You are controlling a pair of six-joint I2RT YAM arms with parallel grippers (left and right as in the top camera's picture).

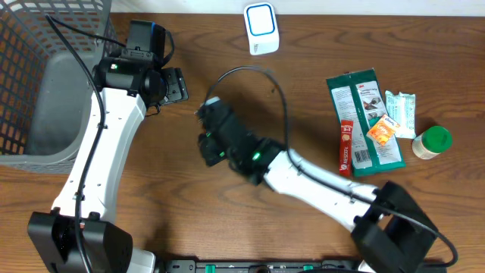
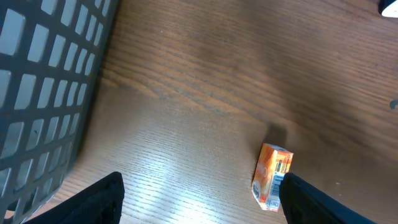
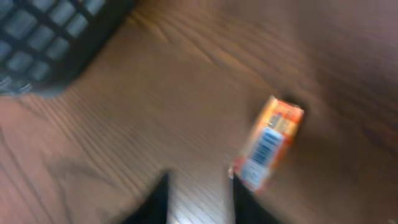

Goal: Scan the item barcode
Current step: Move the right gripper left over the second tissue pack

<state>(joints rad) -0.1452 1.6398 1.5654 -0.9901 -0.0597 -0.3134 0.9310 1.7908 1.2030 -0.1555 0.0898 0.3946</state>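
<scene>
A small orange packet [image 3: 268, 149] lies flat on the wooden table with its barcode facing up. In the blurred right wrist view my right gripper [image 3: 199, 186] hangs just left of it. Its fingers stand a narrow gap apart with nothing between them, and the right fingertip is at the packet's lower corner. The packet [image 2: 272, 176] also shows in the left wrist view, beside the right finger of my wide-open, empty left gripper [image 2: 200, 199]. Overhead, the right gripper [image 1: 208, 142] hides the packet, and the left gripper [image 1: 176, 85] is up and to its left.
A grey mesh basket [image 1: 42, 76] fills the far left. A white scanner-like device [image 1: 260, 28] stands at the back centre. At the right lie a green pouch [image 1: 365, 121], a red stick pack [image 1: 345, 147], small sachets [image 1: 399, 112] and a green-capped jar [image 1: 432, 142].
</scene>
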